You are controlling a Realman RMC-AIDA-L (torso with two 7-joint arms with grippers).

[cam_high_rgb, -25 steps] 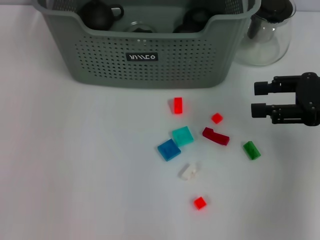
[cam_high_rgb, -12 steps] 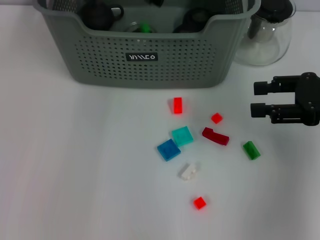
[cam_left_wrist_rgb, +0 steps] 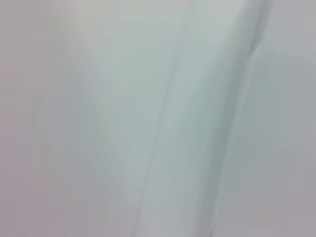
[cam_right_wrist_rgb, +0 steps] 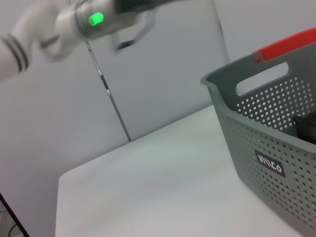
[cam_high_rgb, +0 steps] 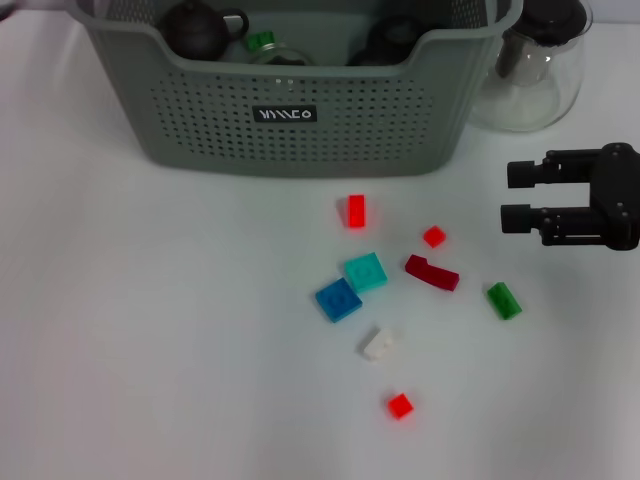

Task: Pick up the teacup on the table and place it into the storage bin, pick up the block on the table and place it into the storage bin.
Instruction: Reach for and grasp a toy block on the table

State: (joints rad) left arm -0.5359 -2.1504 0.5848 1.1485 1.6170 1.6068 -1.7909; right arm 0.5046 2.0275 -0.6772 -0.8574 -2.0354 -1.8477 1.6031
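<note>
The grey-green storage bin [cam_high_rgb: 300, 120] stands at the back of the table; its perforated wall also shows in the right wrist view [cam_right_wrist_rgb: 266, 143]. Inside it lie a small green block [cam_high_rgb: 260, 40] and dark round ware [cam_high_rgb: 195, 30] with a handle. No teacup stands on the table. Several blocks lie in front of the bin: red [cam_high_rgb: 355, 211], teal [cam_high_rgb: 366, 271], blue [cam_high_rgb: 338, 299], dark red [cam_high_rgb: 432, 272], green [cam_high_rgb: 503, 300], white [cam_high_rgb: 378, 343]. My right gripper [cam_high_rgb: 515, 196] hovers open at the right, empty. The left arm [cam_right_wrist_rgb: 79, 19] is high beyond the bin, blurred.
A clear glass pitcher [cam_high_rgb: 530, 70] with a black lid stands right of the bin, behind my right gripper. Two small red blocks [cam_high_rgb: 433, 236] [cam_high_rgb: 400, 405] also lie among the others. The left wrist view shows only a pale blur.
A green block has landed in the bin and shifted a little to the left. The left gripper, over the bin half a second ago, has swung off to the left. The right arm is still.
</note>
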